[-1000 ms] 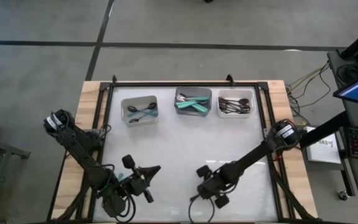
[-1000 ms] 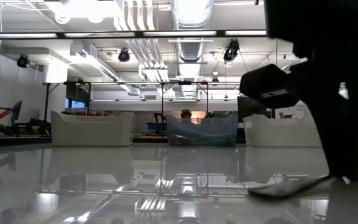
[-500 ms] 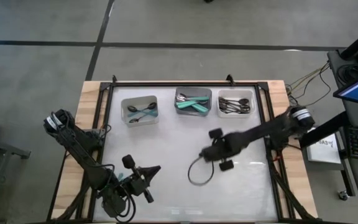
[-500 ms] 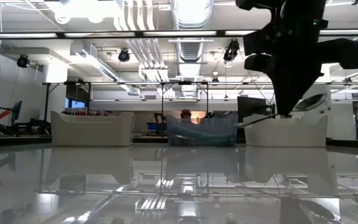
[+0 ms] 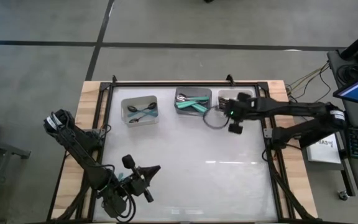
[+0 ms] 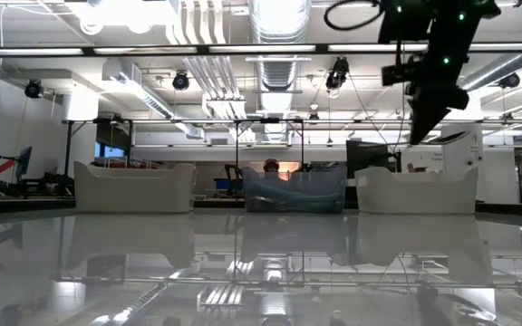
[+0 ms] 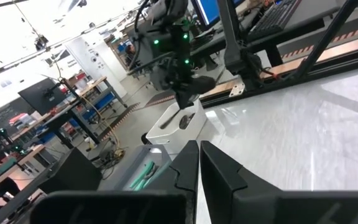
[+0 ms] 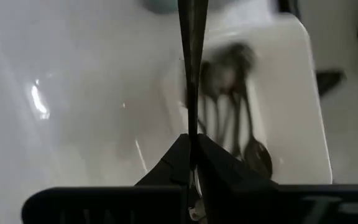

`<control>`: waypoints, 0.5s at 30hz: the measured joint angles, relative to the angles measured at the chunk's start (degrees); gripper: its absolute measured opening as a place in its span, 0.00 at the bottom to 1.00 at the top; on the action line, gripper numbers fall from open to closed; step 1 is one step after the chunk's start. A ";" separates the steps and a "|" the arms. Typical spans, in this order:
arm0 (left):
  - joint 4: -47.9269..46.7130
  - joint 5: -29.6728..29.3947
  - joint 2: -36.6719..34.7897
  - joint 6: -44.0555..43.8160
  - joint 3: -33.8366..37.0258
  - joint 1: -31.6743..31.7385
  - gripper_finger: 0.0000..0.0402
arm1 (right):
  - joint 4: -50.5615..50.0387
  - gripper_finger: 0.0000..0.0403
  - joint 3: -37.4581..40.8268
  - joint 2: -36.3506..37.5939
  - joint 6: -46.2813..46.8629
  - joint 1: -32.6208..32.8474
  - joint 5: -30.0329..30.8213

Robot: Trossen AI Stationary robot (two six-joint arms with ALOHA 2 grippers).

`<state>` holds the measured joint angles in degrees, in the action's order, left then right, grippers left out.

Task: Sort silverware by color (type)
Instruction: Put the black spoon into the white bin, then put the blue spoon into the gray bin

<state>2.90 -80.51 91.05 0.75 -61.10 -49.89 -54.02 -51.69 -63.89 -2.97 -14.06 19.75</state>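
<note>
My right gripper point(image 5: 224, 106) is shut on a black spoon point(image 8: 191, 68) and hangs over the right bin point(image 5: 235, 104), which holds several black spoons point(image 8: 229, 106). In the low view the spoon point(image 6: 449, 138) juts out below the gripper point(image 6: 421, 127), high above the table. The middle bin point(image 5: 193, 101) holds teal-handled spoons. The left bin point(image 5: 140, 110) holds a few spoons, one of them teal. My left gripper point(image 5: 156, 168) waits shut near the table's near left, level and touching nothing. My right gripper pinches the black spoon between its two fingers point(image 8: 178, 155), at one end point(image 8: 191, 140) that the fingers partly hide. The fingers slant down from the table's right. The spoon shows edge-on and reaches out past the fingertips, lifted clear above the right bin.
The three bins stand in a row along the table's far edge. A black frame point(image 5: 166, 83) runs round the glossy white tabletop point(image 5: 185, 155). The right arm point(image 5: 291, 111) reaches in over the frame from the right.
My right gripper has swung from the table's near edge up and toward the far right, turning as it went, and now stands over the right bin. The black spoon, which lay on the table a second ago, has been lifted clear and carried along.
</note>
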 joint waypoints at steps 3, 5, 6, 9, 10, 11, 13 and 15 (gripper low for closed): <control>0.00 0.00 0.00 -0.22 0.00 0.00 0.00 | 2.97 0.02 2.80 2.38 1.89 -5.81 -0.18; 0.00 0.00 0.00 -0.22 0.00 0.00 0.00 | 5.38 0.02 4.66 3.24 3.42 -8.84 -0.11; 0.00 0.00 0.00 -0.22 0.00 0.00 0.00 | 6.75 0.02 5.53 3.40 4.19 -9.98 -0.05; 0.00 0.00 0.00 -0.24 0.00 0.00 0.00 | 10.43 0.05 7.20 3.23 4.89 -12.31 -0.15; 0.00 0.00 0.00 -0.23 0.00 0.00 0.00 | 11.25 0.07 7.31 3.01 3.70 -12.91 -0.02; 0.00 -0.02 0.00 -0.24 0.00 0.00 0.00 | 11.94 0.09 7.31 2.76 2.18 -13.43 0.61; 0.00 -0.02 0.00 -0.24 0.00 0.00 0.00 | 13.27 0.13 7.31 2.10 -0.83 -14.08 2.97; -0.01 -0.01 0.00 -0.39 0.00 0.00 0.00 | 14.26 0.17 7.31 1.68 -2.84 -14.50 5.20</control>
<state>2.89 -80.52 91.05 0.36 -61.10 -49.89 -39.76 -44.38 -62.21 -5.81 -28.56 24.95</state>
